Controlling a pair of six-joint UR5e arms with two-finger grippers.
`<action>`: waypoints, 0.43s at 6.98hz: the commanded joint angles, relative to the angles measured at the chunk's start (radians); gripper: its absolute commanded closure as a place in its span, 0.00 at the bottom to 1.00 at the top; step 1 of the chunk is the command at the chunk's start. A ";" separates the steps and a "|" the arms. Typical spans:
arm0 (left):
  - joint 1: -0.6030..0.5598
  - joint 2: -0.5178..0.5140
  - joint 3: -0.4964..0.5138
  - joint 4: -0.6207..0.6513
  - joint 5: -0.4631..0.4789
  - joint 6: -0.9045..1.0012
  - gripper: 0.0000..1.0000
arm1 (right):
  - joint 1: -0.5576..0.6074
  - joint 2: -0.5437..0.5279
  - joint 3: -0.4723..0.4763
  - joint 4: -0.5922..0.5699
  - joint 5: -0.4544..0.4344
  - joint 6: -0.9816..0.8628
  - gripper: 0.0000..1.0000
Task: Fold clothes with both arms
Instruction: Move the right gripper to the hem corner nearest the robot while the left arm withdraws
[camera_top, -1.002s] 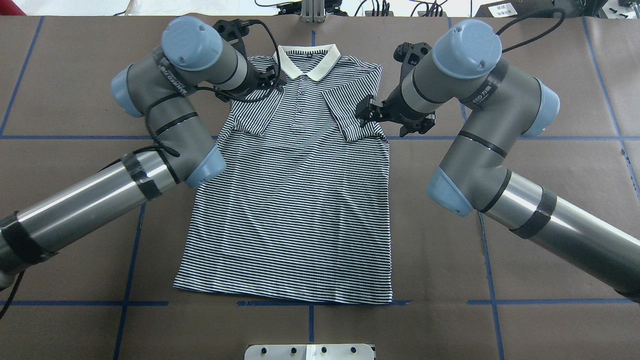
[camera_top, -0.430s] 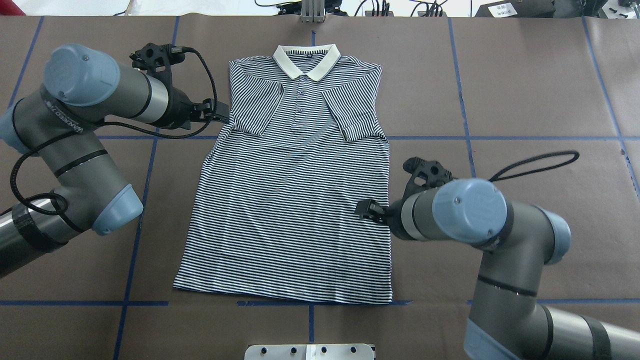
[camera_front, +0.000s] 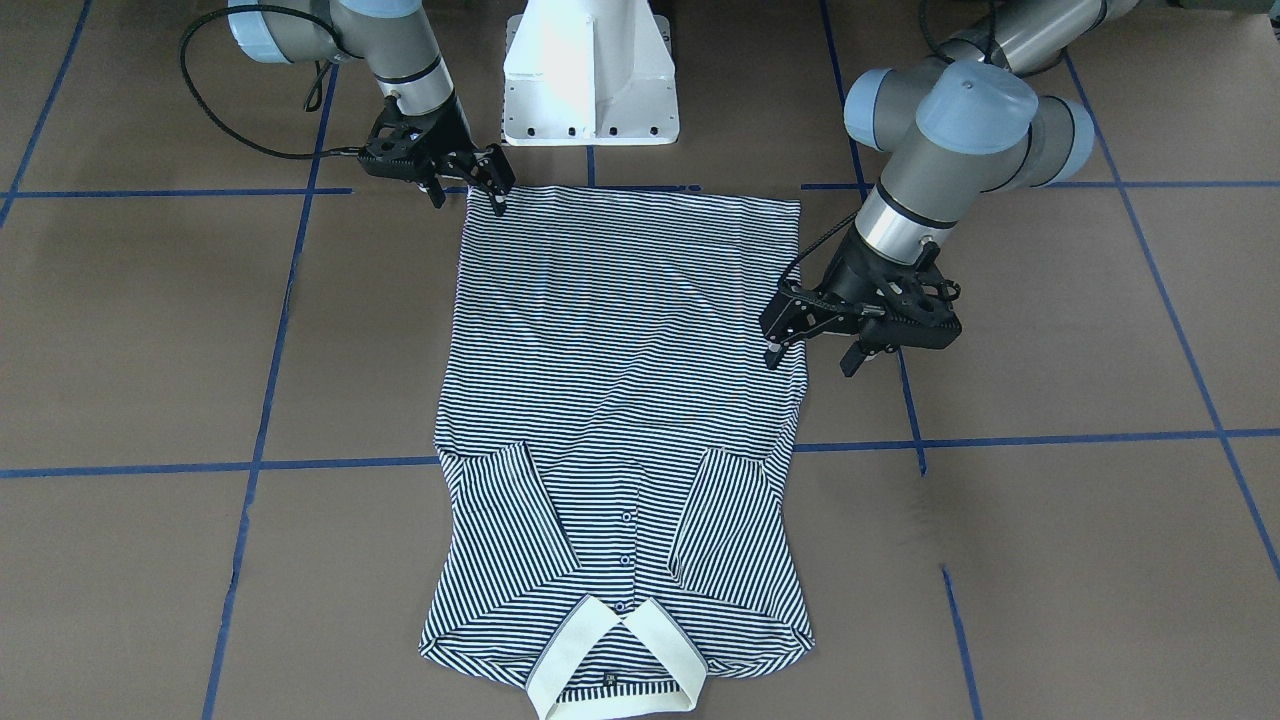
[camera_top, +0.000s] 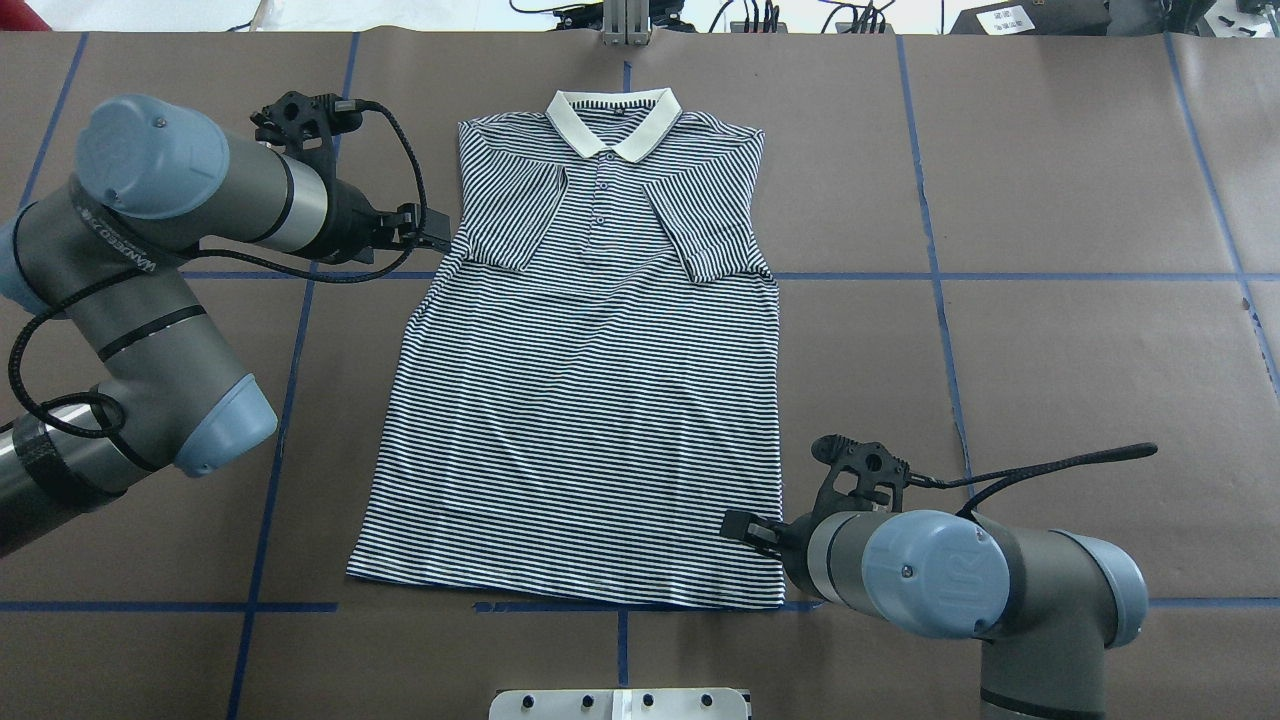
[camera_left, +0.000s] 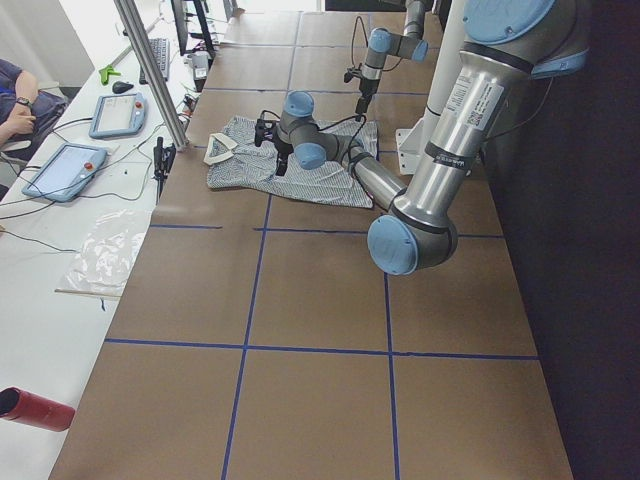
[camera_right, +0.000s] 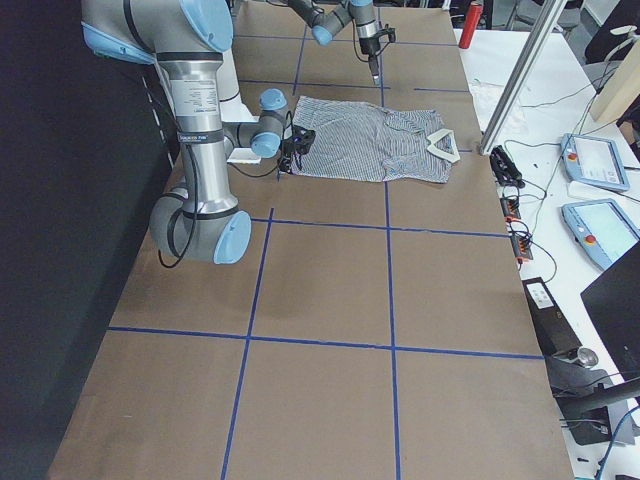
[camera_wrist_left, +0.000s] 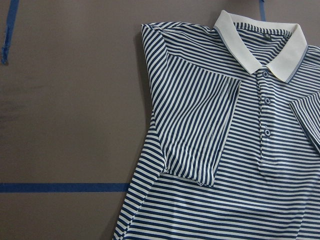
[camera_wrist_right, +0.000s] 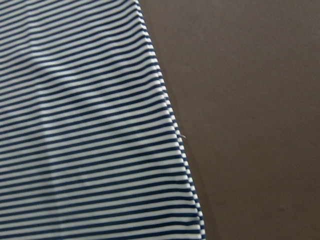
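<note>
Exterior front-facing view: the left black 2-finger gripper (camera_front: 812, 358) hovers spread wide and empty at the side edge of the navy-and-white striped polo shirt (camera_front: 620, 340). The right black 2-finger gripper (camera_front: 468, 198), likewise spread and empty, hangs at the shirt's hem corner. The shirt lies flat, buttons up, both sleeves folded inward, on the brown paper-covered table (camera_front: 1050, 560).

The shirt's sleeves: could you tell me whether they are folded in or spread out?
Folded in. Both sleeves lie turned over the chest, either side of the placket; the body below lies flat.
</note>
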 joint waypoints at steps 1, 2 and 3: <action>0.002 -0.005 0.004 0.003 0.001 0.000 0.00 | -0.041 -0.012 0.003 -0.003 0.000 0.006 0.06; 0.002 -0.005 0.006 0.003 0.001 0.000 0.00 | -0.043 -0.010 0.003 -0.006 0.001 0.006 0.08; 0.002 -0.005 0.006 0.003 0.001 0.000 0.00 | -0.043 -0.009 0.004 -0.006 0.001 0.006 0.12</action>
